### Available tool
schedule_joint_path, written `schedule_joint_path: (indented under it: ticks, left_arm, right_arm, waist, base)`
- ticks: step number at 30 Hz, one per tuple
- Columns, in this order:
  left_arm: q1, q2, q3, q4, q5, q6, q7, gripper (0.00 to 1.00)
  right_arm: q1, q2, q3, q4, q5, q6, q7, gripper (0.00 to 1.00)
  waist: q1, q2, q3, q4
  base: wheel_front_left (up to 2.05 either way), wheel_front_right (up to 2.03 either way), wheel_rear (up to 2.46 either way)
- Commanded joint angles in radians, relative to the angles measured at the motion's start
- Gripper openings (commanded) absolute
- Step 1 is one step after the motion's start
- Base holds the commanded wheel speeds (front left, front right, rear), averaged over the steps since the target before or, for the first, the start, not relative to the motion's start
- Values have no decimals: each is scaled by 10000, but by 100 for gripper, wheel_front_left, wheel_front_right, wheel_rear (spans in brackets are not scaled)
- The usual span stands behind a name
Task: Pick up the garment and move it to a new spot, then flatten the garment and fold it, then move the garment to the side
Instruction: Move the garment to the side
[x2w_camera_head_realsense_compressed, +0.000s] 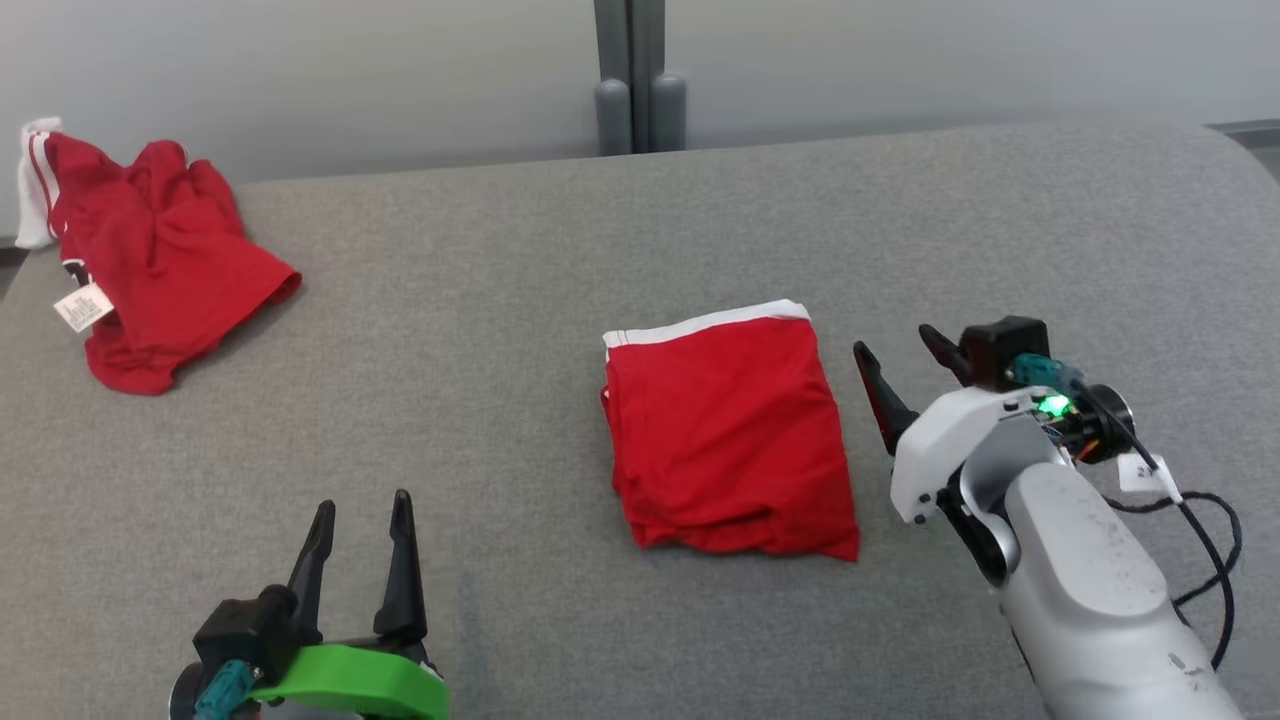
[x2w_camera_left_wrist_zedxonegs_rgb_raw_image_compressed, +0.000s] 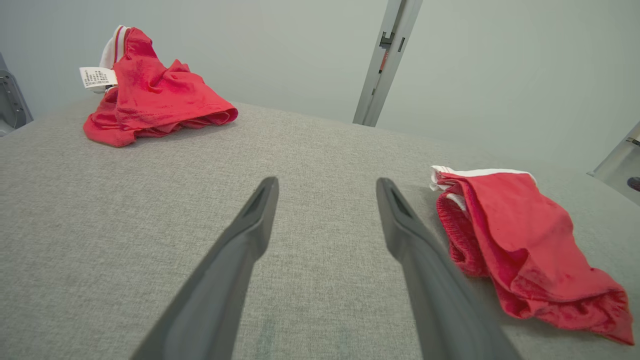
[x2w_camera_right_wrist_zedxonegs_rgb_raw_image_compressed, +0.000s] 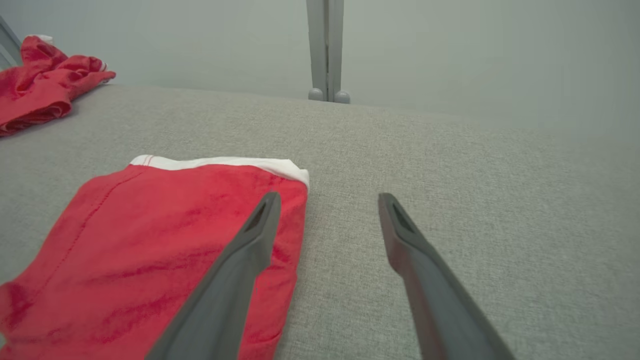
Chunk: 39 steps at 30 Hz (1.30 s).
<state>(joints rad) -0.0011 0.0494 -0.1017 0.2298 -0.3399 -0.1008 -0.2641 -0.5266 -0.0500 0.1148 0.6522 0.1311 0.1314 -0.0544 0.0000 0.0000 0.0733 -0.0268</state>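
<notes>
Head view: folded red garment (x2w_camera_head_realsense_compressed: 730, 440) flat on the grey tabletop (x2w_camera_head_realsense_compressed: 480, 350), right of centre, white waistband (x2w_camera_head_realsense_compressed: 705, 322) along its far edge. Just beside it on the right, right end effector (x2w_camera_head_realsense_compressed: 892, 340), fingers spread, gripping nothing. At lower left, left end effector (x2w_camera_head_realsense_compressed: 363, 500), also spread and empty, well apart from the fold. In the far left corner, crumpled red garment (x2w_camera_head_realsense_compressed: 160, 270) in a heap, white label (x2w_camera_head_realsense_compressed: 83, 307) at its near-left side.

Left wrist view: two dark fingers wide apart over bare grey fabric, nothing between them. Folded red garment (x2w_camera_left_wrist_zedxonegs_rgb_raw_image_compressed: 520, 240) off to the right, layered edges toward the camera. Crumpled red garment (x2w_camera_left_wrist_zedxonegs_rgb_raw_image_compressed: 155, 100) at upper left, near the tabletop's far edge.

Right wrist view: fingers spread, empty. Finger on the view's left in front of the folded red garment's (x2w_camera_right_wrist_zedxonegs_rgb_raw_image_compressed: 150, 250) right edge, contact impossible to tell. Other finger over bare tabletop. Waistband on the far side. Crumpled red garment (x2w_camera_right_wrist_zedxonegs_rgb_raw_image_compressed: 40, 90) at upper left, well apart.
</notes>
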Motion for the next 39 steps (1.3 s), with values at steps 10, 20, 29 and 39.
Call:
schedule_joint_path:
  ticks: [10, 20, 29, 39]
  left_arm:
    - [-542, 22, -33, -9, -170, 120, -3, 100]
    - [-825, 20, 27, -100, -228, 139, -3, 100]
    - [-971, 21, 20, -218, -38, 104, -3, 100]
    - [-1412, 23, 82, -687, 504, -75, -3, 100]
  right_arm:
    - [-1193, -317, 1148, 1714, 183, -15, 1872, 100]
    - [-1599, -131, 1798, 2618, 708, -13, 2174, 47]
    - [-2258, -215, 2158, 2682, 1013, -17, 1485, 0]
    - [-3014, -1128, 2060, 2366, 946, -17, 853, 0]
  waist:
    - [0, 0, 1018, 826]
    - [0, 0, 1507, 882]
    - [0, 0, 1676, 410]
    - [0, 0, 2185, -1111]
  base:
    - [0, 0, 0]
    - [0, 0, 0]
    - [0, 0, 0]
    - [0, 0, 0]
